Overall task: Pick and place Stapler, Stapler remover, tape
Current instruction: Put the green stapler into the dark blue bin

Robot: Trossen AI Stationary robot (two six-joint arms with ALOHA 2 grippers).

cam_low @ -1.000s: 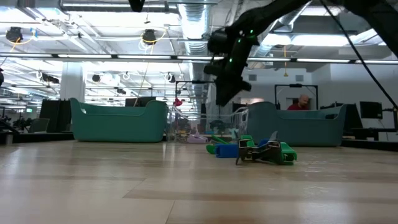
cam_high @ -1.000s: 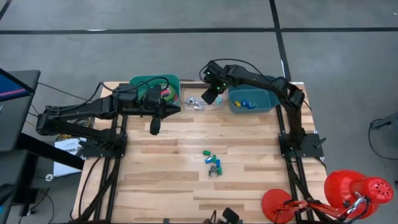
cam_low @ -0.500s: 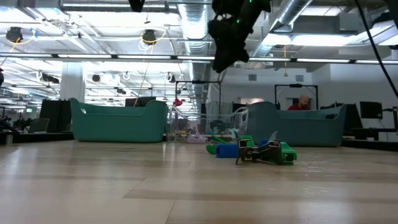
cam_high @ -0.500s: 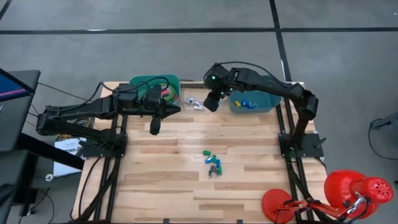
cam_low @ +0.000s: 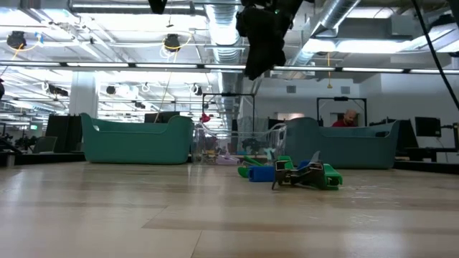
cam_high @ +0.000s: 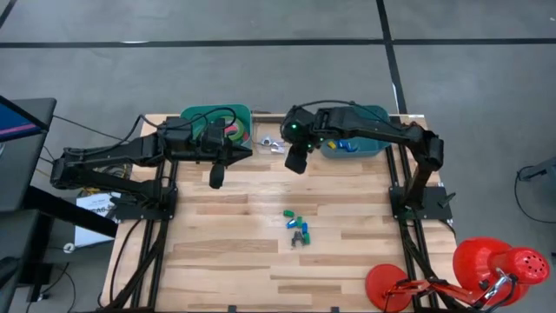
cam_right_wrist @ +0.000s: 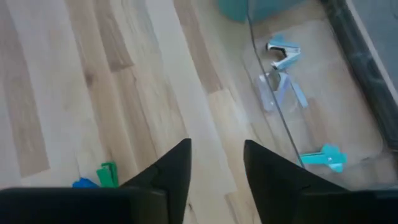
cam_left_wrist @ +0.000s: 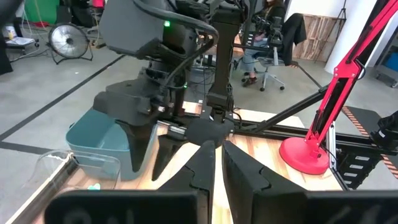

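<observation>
Inside left green bin (cam_high: pixel 195 117): tape (cam_high: pixel 233 132).

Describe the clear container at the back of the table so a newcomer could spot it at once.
Look along the table's far edge, between the two teal bins. The clear container sits in that gap; unlike its opaque teal neighbours, it is see-through, showing small light-blue staple removers inside.
</observation>
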